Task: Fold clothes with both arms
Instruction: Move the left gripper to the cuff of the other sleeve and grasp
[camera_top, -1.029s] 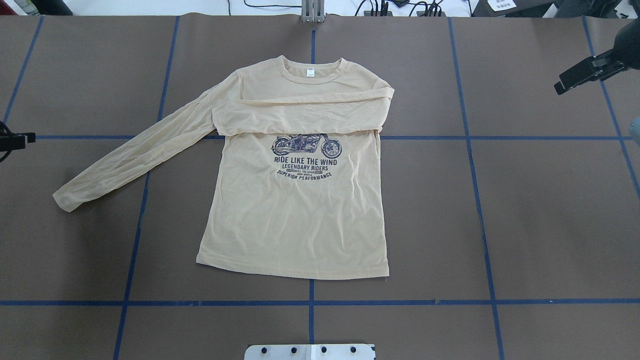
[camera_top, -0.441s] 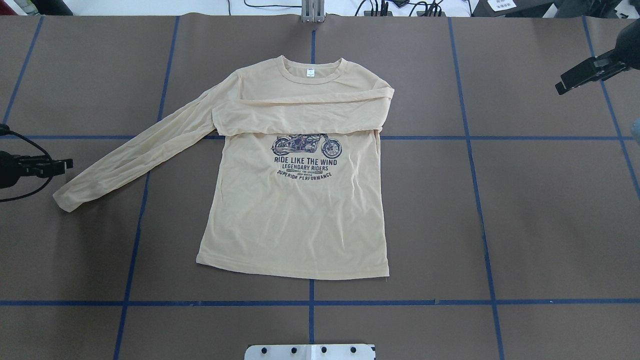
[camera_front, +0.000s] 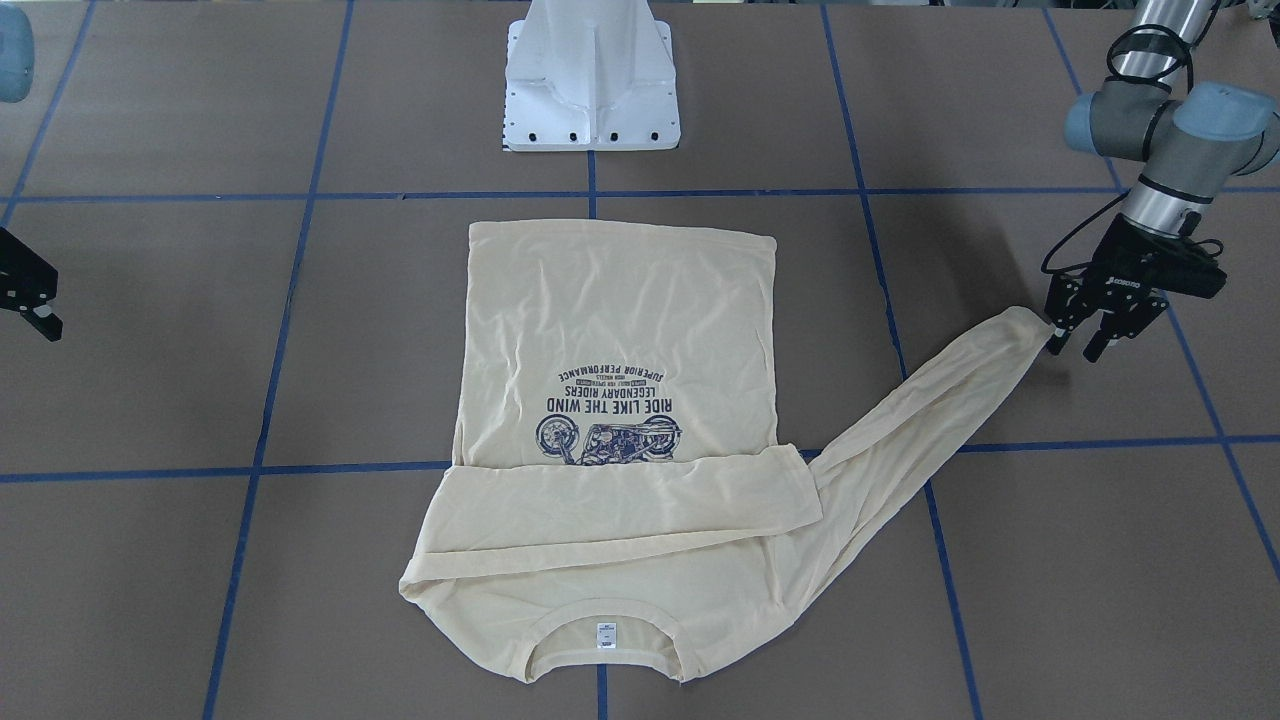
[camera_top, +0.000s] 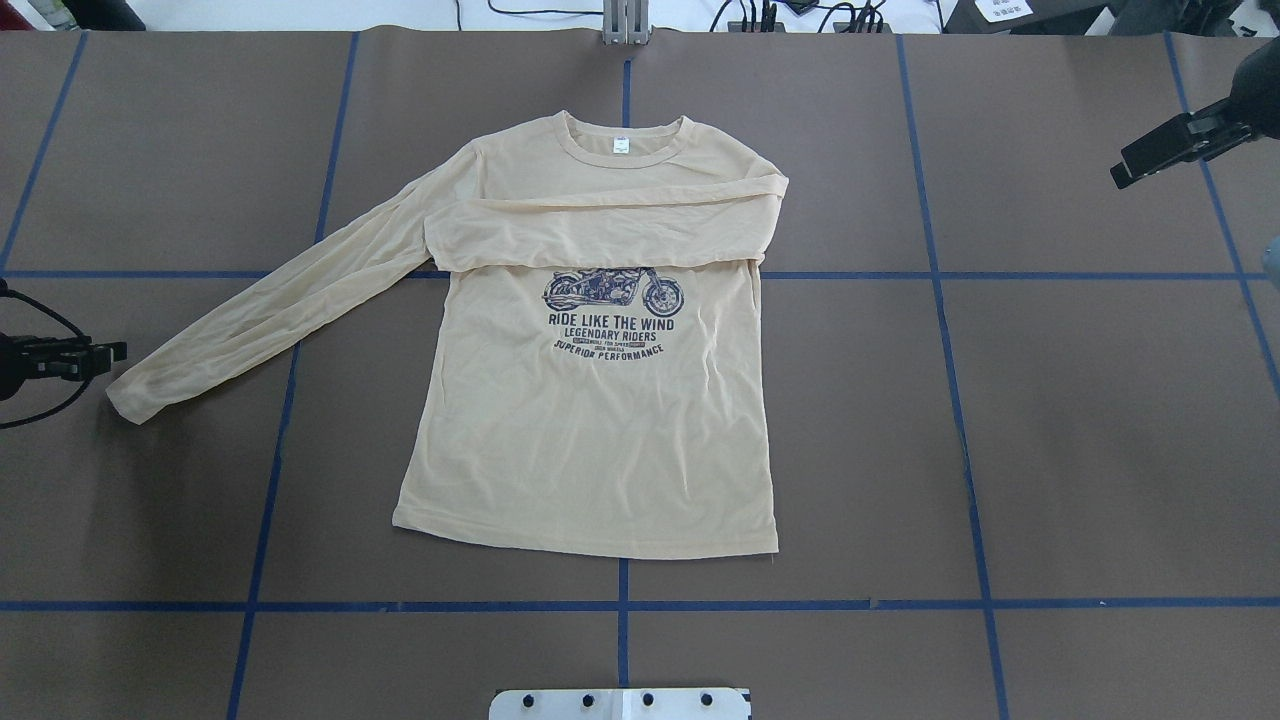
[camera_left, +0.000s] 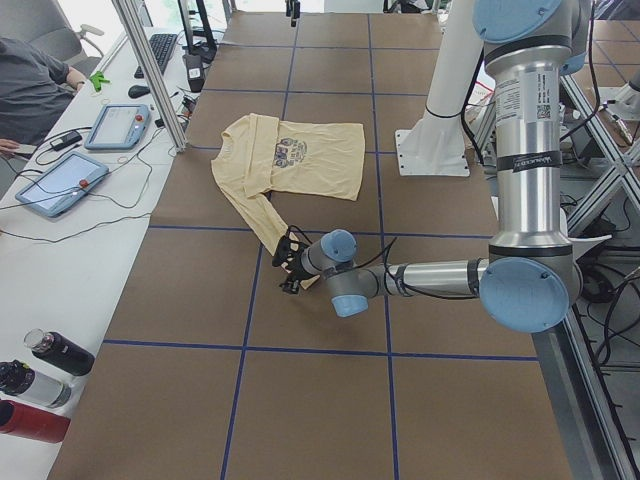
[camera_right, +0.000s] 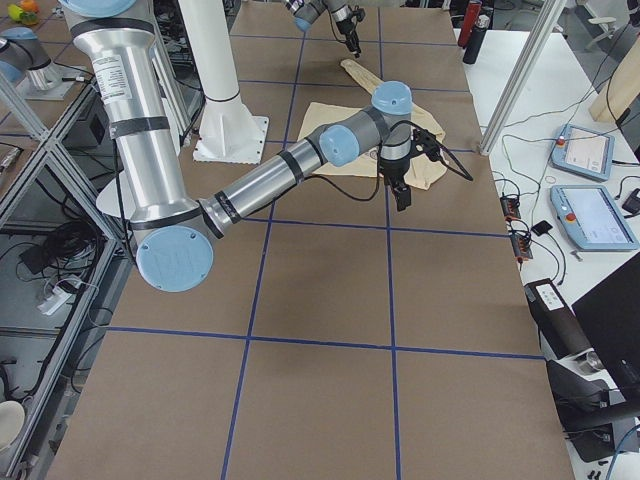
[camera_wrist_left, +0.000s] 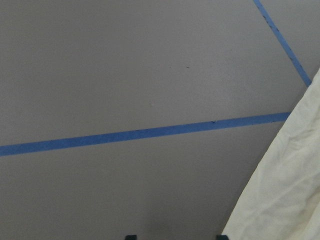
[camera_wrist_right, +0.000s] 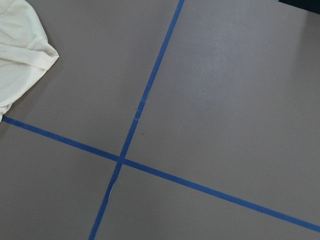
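Lying flat mid-frame on the brown blue-taped table (camera_top: 1050, 420), a pale cream-yellow long-sleeved thin T-shirt (camera_top: 590, 430) had one sleeve folded across its chest. At the front-facing frame's right, the black left gripper (camera_front: 1078, 340), fingers spread and empty, was just beside the other cuff (camera_front: 1020, 328). The black right gripper (camera_top: 1125, 172) at the overhead frame's upper right had its fingers open.

A sleeve (camera_top: 600, 230) folded across the chest hides the upper edge of the shirt's (camera_top: 590, 450) print (camera_top: 612, 320). The neck label's (camera_top: 622, 147) wording is too small to read. At the overhead frame's upper right edge the right gripper (camera_top: 1128, 172) is cropped, its fingers open; the left gripper (camera_top: 112, 352) is cropped at the left edge.
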